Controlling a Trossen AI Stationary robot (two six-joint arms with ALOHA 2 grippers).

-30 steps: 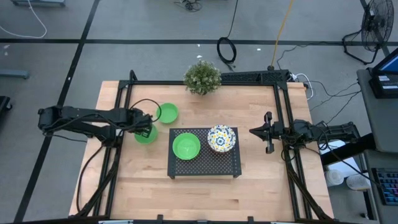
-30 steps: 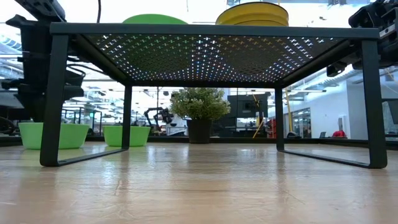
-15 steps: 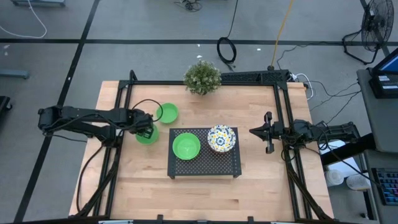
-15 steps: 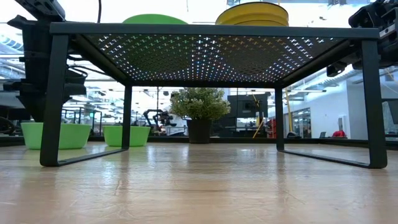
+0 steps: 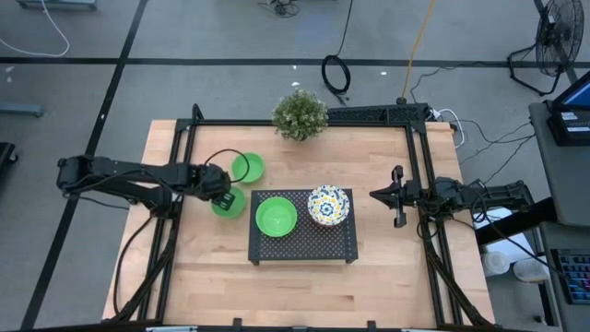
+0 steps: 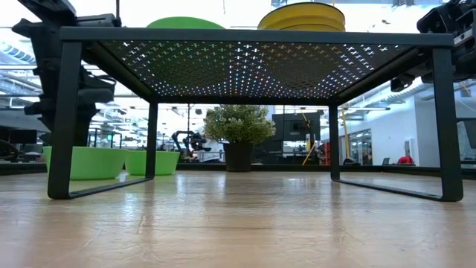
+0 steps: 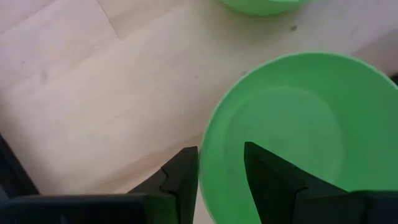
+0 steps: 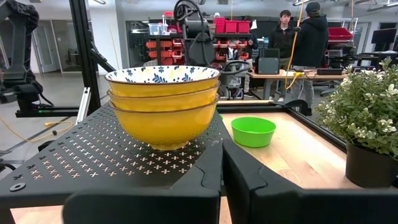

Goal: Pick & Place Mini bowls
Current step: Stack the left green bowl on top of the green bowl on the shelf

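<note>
My left gripper (image 5: 221,192) is part open around the rim of a plain green mini bowl (image 5: 230,205) just left of the black perforated rack (image 5: 304,242); the bowl also shows in the left wrist view (image 7: 298,137) and the low view (image 6: 83,162). A second green bowl (image 5: 247,167) rests on the table behind it. A third green bowl (image 5: 276,216) and a stack of three floral bowls (image 5: 328,205) stand on the rack. My right gripper (image 5: 397,196) is shut and empty at the table's right side. My left gripper has the green bowl's rim between its open fingers, on the side toward the arm. One finger (image 7: 267,177) is inside the bowl and one finger (image 7: 185,177) is outside. The fingers come from above, slanting down. The bowl's base is on the table.
A potted plant (image 5: 300,114) stands at the table's far edge. The black frame rails (image 5: 417,166) run along the table's sides. Bare wood lies in front of the rack (image 5: 304,290). People stand in the room beyond, in the right wrist view (image 8: 305,37).
My left gripper has gone toward the table's right edge and a little nearer, toward the rack, taking the green bowl with it. The bowl stays upright and now sits close to the rack's left leg.
</note>
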